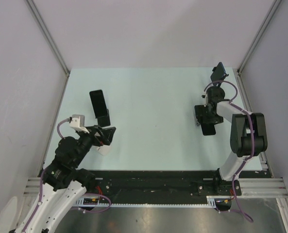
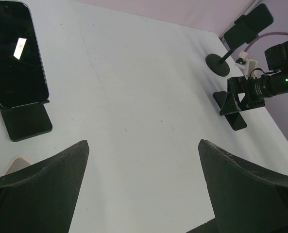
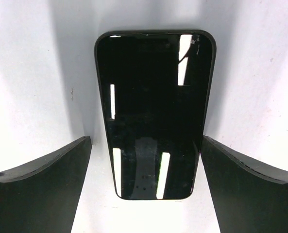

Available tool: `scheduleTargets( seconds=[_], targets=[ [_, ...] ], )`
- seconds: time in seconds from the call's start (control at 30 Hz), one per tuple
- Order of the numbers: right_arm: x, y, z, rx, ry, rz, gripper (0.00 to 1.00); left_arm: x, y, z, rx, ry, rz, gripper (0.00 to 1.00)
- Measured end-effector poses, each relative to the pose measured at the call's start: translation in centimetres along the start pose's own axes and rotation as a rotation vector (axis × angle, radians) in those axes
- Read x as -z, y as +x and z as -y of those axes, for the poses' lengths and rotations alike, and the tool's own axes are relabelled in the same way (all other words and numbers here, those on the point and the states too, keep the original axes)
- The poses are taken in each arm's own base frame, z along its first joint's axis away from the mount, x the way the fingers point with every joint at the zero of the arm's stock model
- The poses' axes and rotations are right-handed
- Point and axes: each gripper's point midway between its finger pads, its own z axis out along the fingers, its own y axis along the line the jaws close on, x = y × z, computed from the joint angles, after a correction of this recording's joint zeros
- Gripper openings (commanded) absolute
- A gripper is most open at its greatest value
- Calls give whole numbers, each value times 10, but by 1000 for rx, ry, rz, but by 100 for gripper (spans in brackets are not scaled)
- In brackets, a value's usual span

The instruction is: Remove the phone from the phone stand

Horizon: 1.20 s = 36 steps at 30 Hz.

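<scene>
A black phone [image 1: 97, 101] leans upright on a black wedge stand [image 1: 104, 119] at the left; both show in the left wrist view, phone [image 2: 15, 53] and stand [image 2: 27, 121]. My left gripper [image 1: 106, 136] [image 2: 143, 143] is open and empty, just in front of that stand. A second black phone [image 3: 155, 111] lies flat on the table [image 1: 153, 97], also seen from above [image 1: 209, 129]. My right gripper [image 1: 207, 118] [image 3: 145, 138] points down over it, open, one finger on each side of the phone's near end, with small gaps.
A stalk holder with a round base [image 2: 217, 64] and a dark clamp head [image 1: 219, 73] stands at the back right. Grey walls enclose the table.
</scene>
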Motion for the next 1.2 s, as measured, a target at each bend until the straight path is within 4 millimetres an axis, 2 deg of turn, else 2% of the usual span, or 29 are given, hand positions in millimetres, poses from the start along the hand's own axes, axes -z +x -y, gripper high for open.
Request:
scheduleTargets(
  seconds=[0.23,0.33,0.47,0.63,0.8,1.0,1.2],
  targets=[
    [13,0,-11,40,59,25,100,-4,12,-15,35,-88,-45,100],
    [37,-10,-23,60,68,94,100,-5,20,-28,46,-160,-78,100],
    [85,-32,-45,74,64,255,100,-2,28,-44,46,-263,-121,100],
    [131,-42,-81,87,-4,399,100,5,26,-61,41,-376,-132,100],
    [157,-39,-121,100,-110,465,100,14,29,-80,35,-499,-155,100],
    [173,-23,-183,202,-260,489,100,19,38,-103,51,-645,-197,100],
    [177,-3,-222,305,-340,472,100,22,44,-126,113,-784,-199,100]
  ],
)
